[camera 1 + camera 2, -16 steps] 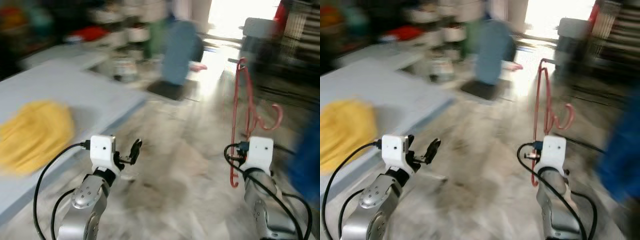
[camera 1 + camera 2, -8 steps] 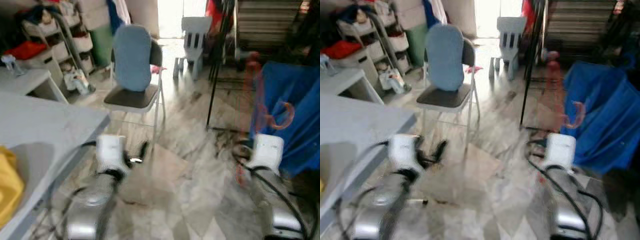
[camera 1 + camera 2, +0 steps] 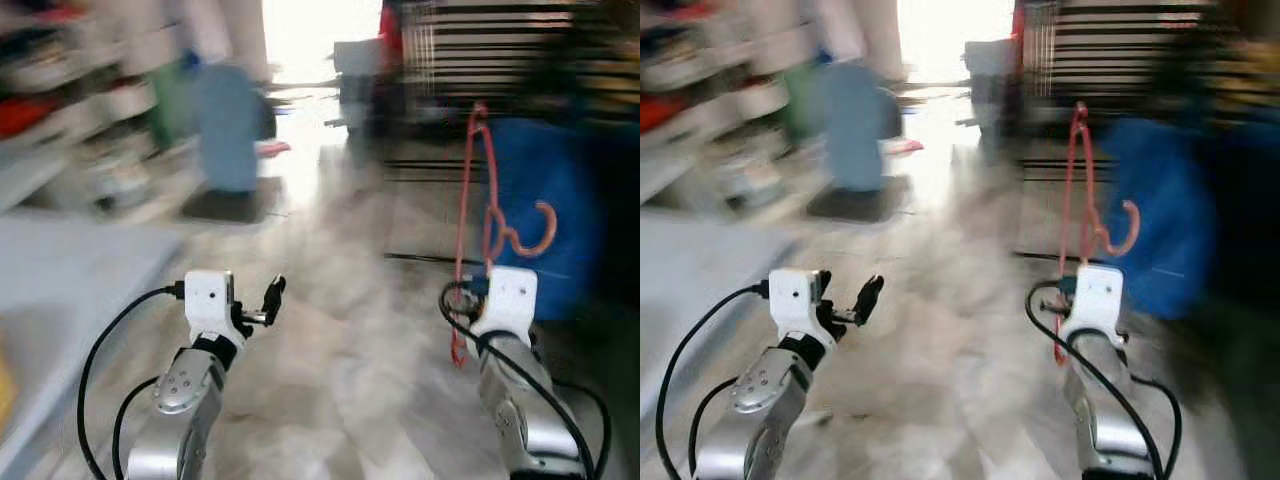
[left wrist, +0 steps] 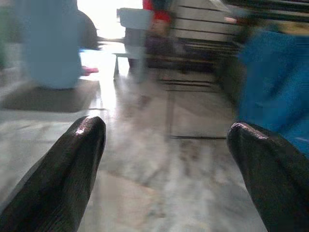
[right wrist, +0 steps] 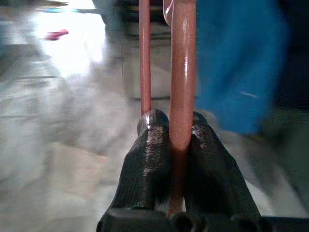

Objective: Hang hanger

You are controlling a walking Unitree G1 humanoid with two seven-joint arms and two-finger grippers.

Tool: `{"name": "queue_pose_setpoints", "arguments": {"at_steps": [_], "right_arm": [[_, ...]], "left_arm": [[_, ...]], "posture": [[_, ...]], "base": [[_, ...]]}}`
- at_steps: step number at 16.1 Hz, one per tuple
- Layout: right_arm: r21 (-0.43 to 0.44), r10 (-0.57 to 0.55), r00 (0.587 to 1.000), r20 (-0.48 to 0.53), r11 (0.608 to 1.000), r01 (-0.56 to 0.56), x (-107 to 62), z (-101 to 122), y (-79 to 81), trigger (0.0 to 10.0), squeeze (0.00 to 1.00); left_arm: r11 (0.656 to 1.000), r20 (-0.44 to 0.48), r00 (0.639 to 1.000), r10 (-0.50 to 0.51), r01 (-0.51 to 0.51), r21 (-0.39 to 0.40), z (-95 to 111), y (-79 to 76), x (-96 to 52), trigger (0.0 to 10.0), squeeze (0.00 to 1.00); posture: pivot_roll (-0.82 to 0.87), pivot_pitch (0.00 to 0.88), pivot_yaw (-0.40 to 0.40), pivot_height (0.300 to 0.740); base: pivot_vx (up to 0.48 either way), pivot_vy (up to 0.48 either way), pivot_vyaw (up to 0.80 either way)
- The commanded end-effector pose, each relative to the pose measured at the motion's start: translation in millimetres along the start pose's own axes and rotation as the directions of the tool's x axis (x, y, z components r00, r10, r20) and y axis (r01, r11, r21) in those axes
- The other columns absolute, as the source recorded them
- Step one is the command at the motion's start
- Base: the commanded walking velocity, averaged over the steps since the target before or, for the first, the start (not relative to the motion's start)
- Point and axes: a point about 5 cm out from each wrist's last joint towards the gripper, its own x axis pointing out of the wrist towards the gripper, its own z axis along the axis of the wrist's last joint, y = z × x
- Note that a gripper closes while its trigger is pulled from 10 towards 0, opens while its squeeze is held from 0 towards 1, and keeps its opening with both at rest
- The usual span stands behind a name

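right wrist view: right gripper (image 5: 177, 126) clamped on red hanger (image 3: 468, 215) bar, hook above; light, stiff, thin, may swivel. left gripper (image 4: 166, 145) spread, empty.

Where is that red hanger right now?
The red hanger stands upright in the right gripper, on the robot's right, in front of something blue.

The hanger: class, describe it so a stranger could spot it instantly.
Find the blue fabric on the robot's right. Before it, the right claw grips a thin red hanger, standing upright. Its curled hook and bright red wire outline distinguish it.
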Motion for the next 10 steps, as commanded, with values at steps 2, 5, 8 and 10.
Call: {"name": "queue_pose_setpoints", "arguments": {"at_steps": [2, 5, 8, 10], "right_arm": [[-0.003, -0.034, 0.999, 0.024, 0.999, 0.034, 0.4, 6, -7.9, 10.0, 0.00], [-0.016, -0.002, 0.999, -0.036, 1.000, 0.001, -0.6, -1, -3.0, 10.0, 0.00], [-0.033, 0.114, 0.973, -0.200, 0.992, -0.123, -5.4, -21, 5.5, 10.0, 0.00], [-0.004, 0.183, 0.956, -0.231, 0.982, -0.189, -8.4, -23, 11.2, 10.0, 0.00]], "left_arm": [[1.000, 0.003, 1.000, -0.023, 0.023, -0.001, 1, -3.5, 4.3, 10.0, 0.00], [1.000, 0.010, 1.000, -0.030, 0.030, 0.002, 3, -3.7, 9.4, 10.0, 0.00], [1.000, 0.004, 1.000, 0.011, -0.011, 0.007, 1, 0.1, 12.0, 10.0, 0.00], [0.999, -0.011, 0.999, 0.051, -0.051, 0.018, -1, 5.9, 12.4, 10.0, 0.00]], "posture": [[-0.11, 0.000, 0.045, 0.740], [-0.11, 0.000, 0.049, 0.740], [-0.13, 0.000, 0.049, 0.740], [-0.13, 0.000, 0.045, 0.740]], "base": [[0.354, 0.000, -0.80], [0.360, 0.000, -0.75], [0.355, 0.086, 0.00], [0.345, 0.324, 0.00]]}}
